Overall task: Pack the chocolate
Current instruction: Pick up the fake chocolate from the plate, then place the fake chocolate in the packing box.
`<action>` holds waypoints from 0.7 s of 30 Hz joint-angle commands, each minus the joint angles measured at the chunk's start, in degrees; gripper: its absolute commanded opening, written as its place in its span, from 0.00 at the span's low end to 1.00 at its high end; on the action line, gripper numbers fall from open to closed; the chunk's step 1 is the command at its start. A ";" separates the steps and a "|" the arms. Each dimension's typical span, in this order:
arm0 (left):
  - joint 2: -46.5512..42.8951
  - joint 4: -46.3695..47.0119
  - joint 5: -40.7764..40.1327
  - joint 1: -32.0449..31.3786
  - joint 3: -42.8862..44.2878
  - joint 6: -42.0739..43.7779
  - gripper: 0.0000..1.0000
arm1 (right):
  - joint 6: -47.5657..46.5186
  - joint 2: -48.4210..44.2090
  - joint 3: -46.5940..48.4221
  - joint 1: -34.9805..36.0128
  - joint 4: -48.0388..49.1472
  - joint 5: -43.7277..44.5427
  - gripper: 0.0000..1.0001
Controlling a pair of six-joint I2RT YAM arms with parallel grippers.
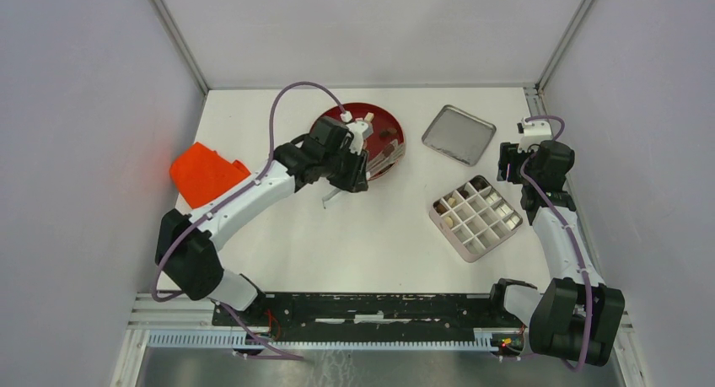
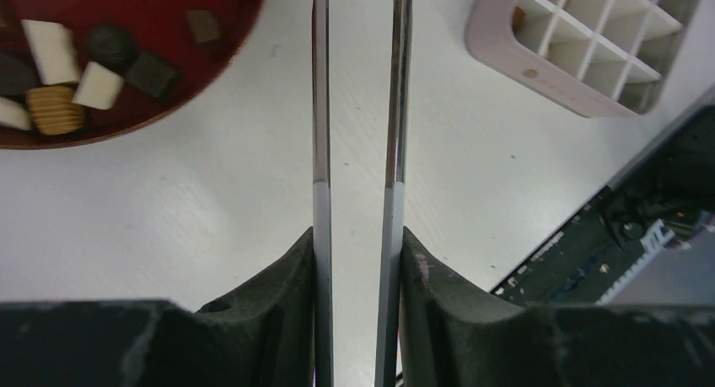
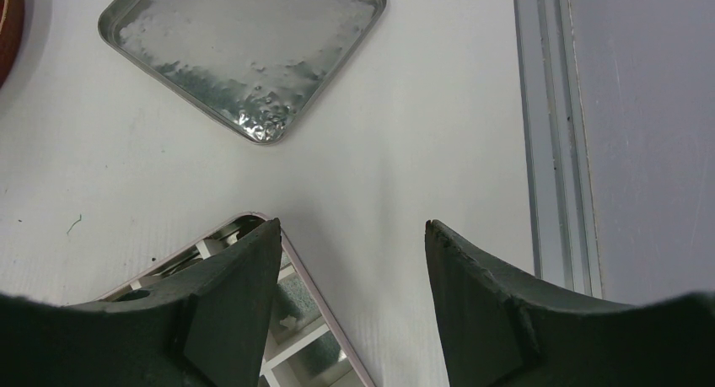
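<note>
The chocolate (image 2: 97,84) lies as small dark, tan and cream pieces on the red plate (image 2: 160,16), seen in the top view at the back middle (image 1: 397,126). My left gripper (image 1: 357,173) sits at the plate's near edge, shut on the metal tweezers (image 2: 320,109). Their two arms run out between my fingers (image 2: 287,277) with a gap between them, and their tips are out of the wrist view. The pink compartment box (image 1: 476,219) holds a few pieces (image 1: 451,203) at its left side. My right gripper (image 3: 350,227) is open and empty over the table by the box's far right corner (image 3: 308,319).
A square metal tray (image 1: 458,134) lies behind the box, also in the right wrist view (image 3: 253,50). An orange cloth sits at the left table edge. White walls and metal rails close in the table. The black base rail (image 2: 641,227) runs along the near edge.
</note>
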 commanded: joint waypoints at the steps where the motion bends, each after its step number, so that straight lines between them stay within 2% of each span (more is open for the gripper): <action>1: -3.75 11.08 9.12 -3.83 -3.86 -7.49 0.02 | -0.33 0.14 0.68 0.24 0.68 -0.64 0.69; 5: -3.89 16.15 10.10 -9.42 -6.30 -10.70 0.02 | -0.33 0.15 0.70 0.25 0.69 -0.77 0.69; 13: 1.41 18.72 3.42 -19.32 -4.95 -12.69 0.02 | -0.33 0.00 0.70 0.21 0.62 -0.82 0.69; 21: 9.10 16.58 0.77 -24.05 0.69 -11.50 0.03 | -0.33 0.01 0.62 0.23 0.66 -0.96 0.69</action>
